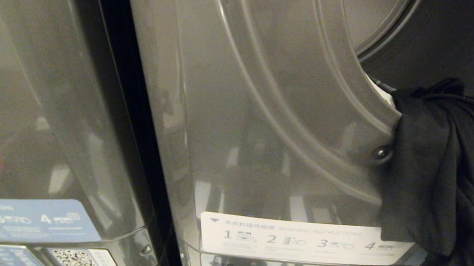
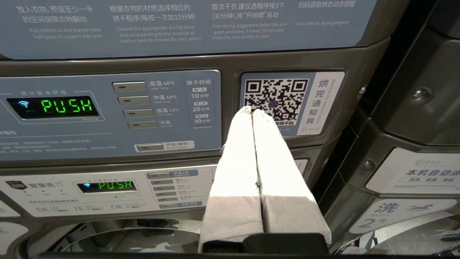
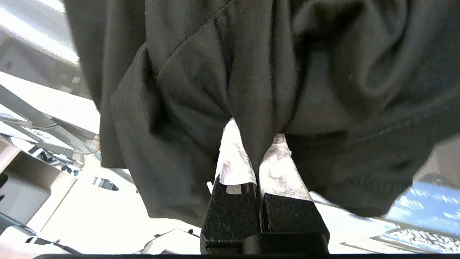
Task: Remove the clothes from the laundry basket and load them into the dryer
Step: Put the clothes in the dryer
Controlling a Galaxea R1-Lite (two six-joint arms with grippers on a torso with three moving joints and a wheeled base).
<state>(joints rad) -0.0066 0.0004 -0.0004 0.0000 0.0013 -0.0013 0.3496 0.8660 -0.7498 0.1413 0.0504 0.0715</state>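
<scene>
Head view: black garment (image 1: 445,179) hanging over lower rim of dryer (image 1: 265,109) opening, left wrist view: left gripper (image 2: 251,111) closed and empty before control panel (image 2: 107,111), right wrist view: right gripper (image 3: 253,138) pinched tight on garment fold.

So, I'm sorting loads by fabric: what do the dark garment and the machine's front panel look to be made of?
Dark garment: soft matte black knit, probably cotton jersey; it folds limply, with stitched seams, where the right gripper pinches it. Front panel: glossy grey, painted metal or plastic; it mirrors the room.
</scene>
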